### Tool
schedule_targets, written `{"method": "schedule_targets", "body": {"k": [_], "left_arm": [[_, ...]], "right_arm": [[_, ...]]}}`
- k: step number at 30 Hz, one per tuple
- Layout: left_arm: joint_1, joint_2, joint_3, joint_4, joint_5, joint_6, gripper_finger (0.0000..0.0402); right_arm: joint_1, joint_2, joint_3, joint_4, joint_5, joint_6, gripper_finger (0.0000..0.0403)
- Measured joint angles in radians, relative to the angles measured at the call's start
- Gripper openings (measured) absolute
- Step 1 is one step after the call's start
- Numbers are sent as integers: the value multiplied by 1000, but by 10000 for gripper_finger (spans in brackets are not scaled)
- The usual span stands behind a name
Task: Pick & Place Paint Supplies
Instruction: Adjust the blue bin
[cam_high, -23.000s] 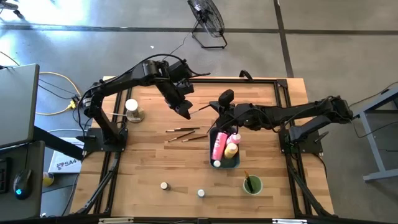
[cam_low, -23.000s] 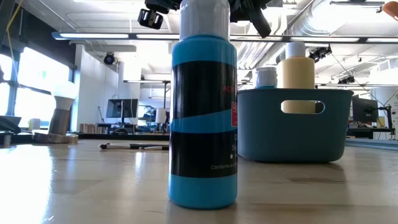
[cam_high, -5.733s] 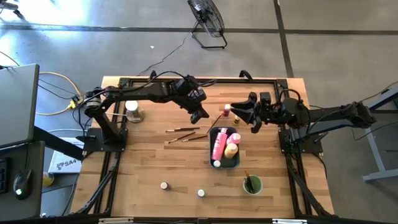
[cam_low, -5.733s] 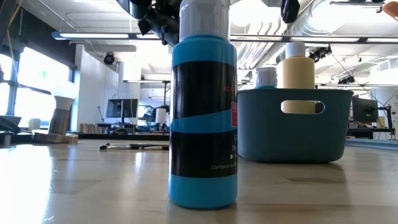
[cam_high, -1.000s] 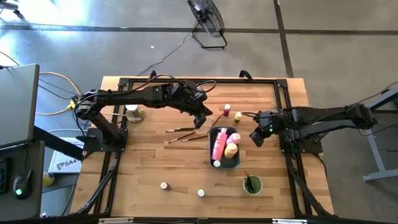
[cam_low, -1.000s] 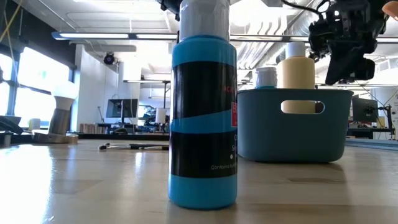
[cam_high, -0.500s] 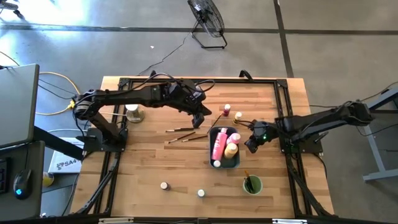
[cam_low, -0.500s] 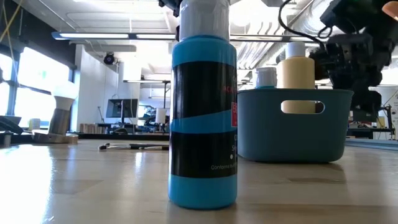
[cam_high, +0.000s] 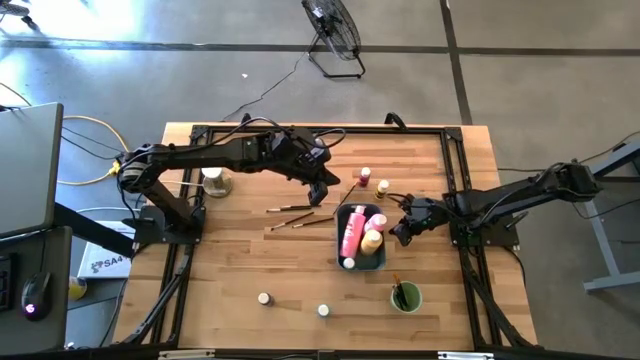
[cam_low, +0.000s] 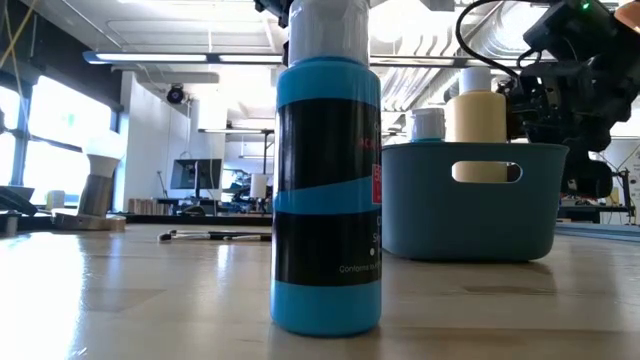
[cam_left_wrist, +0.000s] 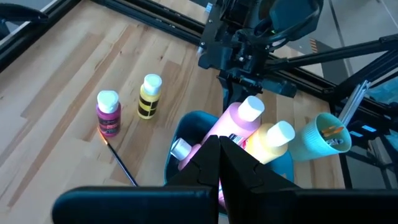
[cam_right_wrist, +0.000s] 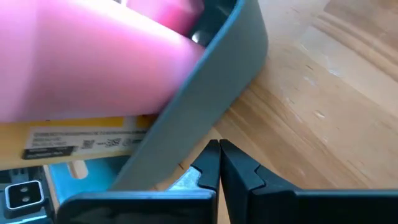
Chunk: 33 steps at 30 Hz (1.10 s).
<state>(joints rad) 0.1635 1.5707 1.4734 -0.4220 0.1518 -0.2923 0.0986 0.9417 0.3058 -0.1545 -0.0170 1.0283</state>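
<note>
- Both arms are matte black throughout, built of slim straight links joined by thicker, rounded joint housings.
- The left arm (cam_high: 215, 156) carries a loose black cable that arcs above its forearm; a yellow cable runs in at its base.
- The left claw (cam_left_wrist: 222, 160) has two dark, angular fingers with bevelled faces that taper to narrow tips, mounted on a flat black crossbar.
- The right arm (cam_high: 520, 196) is the same black make, with black cabling looped over its blocky wrist.
- The right claw (cam_right_wrist: 218, 163) shows the same wedge-shaped black fingers on a black bar.
</note>
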Motion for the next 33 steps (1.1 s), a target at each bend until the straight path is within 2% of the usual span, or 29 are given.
{"method": "schedule_targets", "body": {"k": [6, 21, 33], "left_arm": [[0, 0, 0, 0, 0, 0, 0], [0, 1, 0, 0, 1, 0, 0], [0, 1, 0, -40, -4, 0, 0]], "right_arm": [[0, 42, 1, 39, 0, 0, 2], [0, 269, 0, 375, -35, 2, 2], [0, 346, 0, 528, -63, 19, 2]]}}
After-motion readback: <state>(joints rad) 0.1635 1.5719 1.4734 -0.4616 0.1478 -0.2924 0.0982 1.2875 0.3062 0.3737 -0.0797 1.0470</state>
